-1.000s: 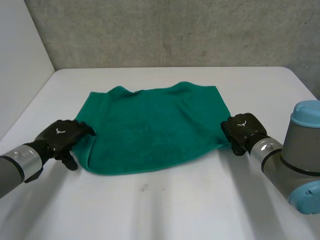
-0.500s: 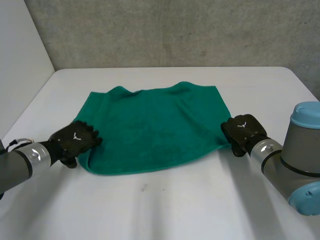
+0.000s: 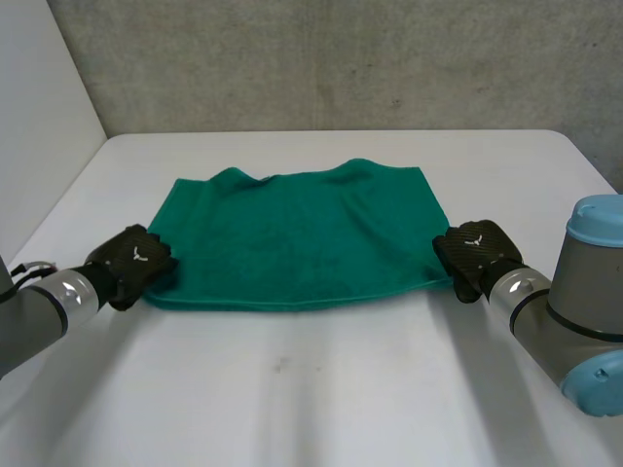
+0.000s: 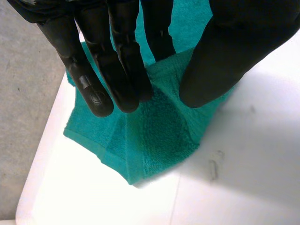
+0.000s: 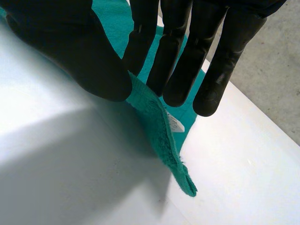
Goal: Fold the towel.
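On the white bench, the green towel is lying spread out, its far edge a little rumpled, while I am taking hold of its two near corners for the first fold.

At the left, my left robot hand is sitting low at the near-left corner, the forearm reaching in close over the bench. Seen from the wrist, its fingers are bearing down on one side and its thumb on the other. They are gathering a small ridge of cloth between them. I am reading that as a pinch on the towel, though a shallow one.

Across the middle, the near edge is running fairly straight between my two hands. By my judgement, the step is going well only if both corners are rising together and level, travelling towards the far edge with that near edge kept taut. Any slack there is likely to skew the crease. A deeper bite at the left would be guarding against the cloth slipping free.

At the right, my right robot hand is resting at the near-right corner, the arm bending in from the side. From its wrist, the thumb and straight fingers are closing on a raised fold of the edge and gripping the towel. The corner tip is poking free past the fingertips, and a small white label is showing just beside it.
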You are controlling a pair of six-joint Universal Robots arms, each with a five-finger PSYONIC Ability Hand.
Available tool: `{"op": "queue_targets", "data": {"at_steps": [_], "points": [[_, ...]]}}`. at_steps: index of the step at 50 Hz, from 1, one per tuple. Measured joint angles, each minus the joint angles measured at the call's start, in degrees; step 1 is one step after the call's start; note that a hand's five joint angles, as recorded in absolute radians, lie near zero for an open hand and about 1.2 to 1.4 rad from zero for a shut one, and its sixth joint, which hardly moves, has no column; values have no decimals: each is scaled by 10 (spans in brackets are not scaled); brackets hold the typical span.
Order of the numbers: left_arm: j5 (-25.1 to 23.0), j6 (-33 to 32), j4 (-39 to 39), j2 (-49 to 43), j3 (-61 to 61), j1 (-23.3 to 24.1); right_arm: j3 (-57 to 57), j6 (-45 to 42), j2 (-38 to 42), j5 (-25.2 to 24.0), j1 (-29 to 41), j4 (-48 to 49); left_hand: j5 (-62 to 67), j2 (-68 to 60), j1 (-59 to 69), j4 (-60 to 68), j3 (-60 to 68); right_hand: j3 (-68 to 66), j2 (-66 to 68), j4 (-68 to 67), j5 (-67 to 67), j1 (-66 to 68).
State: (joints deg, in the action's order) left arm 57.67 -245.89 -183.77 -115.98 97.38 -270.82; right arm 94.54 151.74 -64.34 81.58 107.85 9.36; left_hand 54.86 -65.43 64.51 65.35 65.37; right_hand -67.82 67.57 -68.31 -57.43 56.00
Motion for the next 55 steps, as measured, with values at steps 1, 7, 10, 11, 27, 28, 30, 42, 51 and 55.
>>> {"op": "queue_targets", "data": {"at_steps": [1, 7, 10, 11, 27, 28, 30, 42, 51, 55], "points": [[0, 0, 0, -1, 4, -4, 0, 0, 0, 0, 0, 0, -72, 86, -80, -85, -85, 0, 0, 0, 0, 0], [-1, 0, -1, -9, 9, -10, 1, 0, 0, 0, 0, -1, -164, 174, -163, -173, -171, 0, 0, 0, 0, 0], [-1, 0, -2, -12, 9, -11, 1, 0, 0, 0, 0, -1, -165, 175, -163, -175, -171, 0, 0, 0, 0, 0], [-1, 0, -3, -14, 8, -11, 1, 0, 0, 0, 0, -1, -165, 175, -163, -175, -171, 0, 0, 0, 0, 0], [50, 20, -19, 63, 56, -18, -51, -38, -14, -4, 0, -136, 8, -29, 9, 29, 27, 0, 0, 0, 0, 0], [55, 30, -9, 90, 67, -18, -60, -49, -26, -4, -1, -164, 8, -29, 9, 29, 27, 0, 0, 0, 0, 0], [59, 40, 1, 113, 76, -18, -67, -60, -39, -4, -1, -191, 8, -29, 9, 29, 27, 0, 0, 0, 0, 0], [87, 181, 168, 326, 144, -31, -65, -236, -209, 0, 1, -414, 8, -30, 9, 29, 29, 0, 0, 0, 0, 0], [90, 209, 137, 282, 156, -9, -44, -272, -147, 8, 7, -380, 8, -31, 9, 31, 29, 0, 0, 0, 0, 0], [106, 216, 86, 202, 118, 16, -76, -253, -95, 27, 7, -329, 8, -31, 9, 31, 29, 0, 0, 0, 0, 0]]}}
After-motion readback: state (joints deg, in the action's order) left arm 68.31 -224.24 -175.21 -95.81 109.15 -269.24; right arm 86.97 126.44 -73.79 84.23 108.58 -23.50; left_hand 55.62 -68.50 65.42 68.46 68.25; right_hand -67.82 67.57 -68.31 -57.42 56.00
